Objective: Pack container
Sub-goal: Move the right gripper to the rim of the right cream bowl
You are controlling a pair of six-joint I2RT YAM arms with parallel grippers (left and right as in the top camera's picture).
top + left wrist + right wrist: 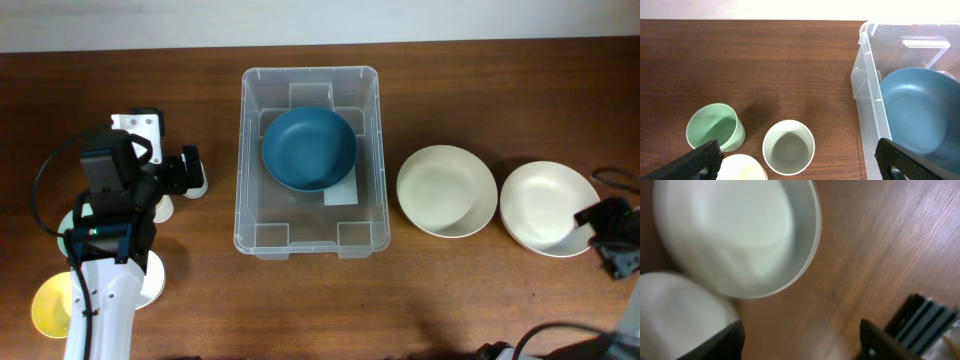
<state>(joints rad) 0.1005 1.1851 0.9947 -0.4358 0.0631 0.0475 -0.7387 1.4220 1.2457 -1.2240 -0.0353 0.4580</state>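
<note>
The container point(308, 230) is sitting in the middle of the desk, closer to the far edge than the near one. A blue bowl point(309, 148) is lying in its far half, so I'd say the packing is under way but far from finished.

Between the container and the right edge, two cream bowls are waiting side by side: an inner bowl point(446, 190) and an outer bowl point(548, 207). The right fingers point(880, 340) are hanging partly open with nothing between them, by the right rim of the outer bowl. That view is smeared, so I cannot tell whether they are touching the rim.

Over by the left edge, the left fingers point(692, 162) are gaping apart and empty. They are hovering above a green cup point(715, 127), a white cup point(788, 146) and a pale cup point(742, 169). A yellow plate point(48, 305) is lying at the near left corner.

To my eye the step in hand is reaching for the next piece, most likely the outer bowl. That is calling for one finger to go inside the rim and one outside. Then comes a firm pinch, a lift clear of the neighbouring bowl, and a carry over the container wall to nest it in the blue bowl.
</note>
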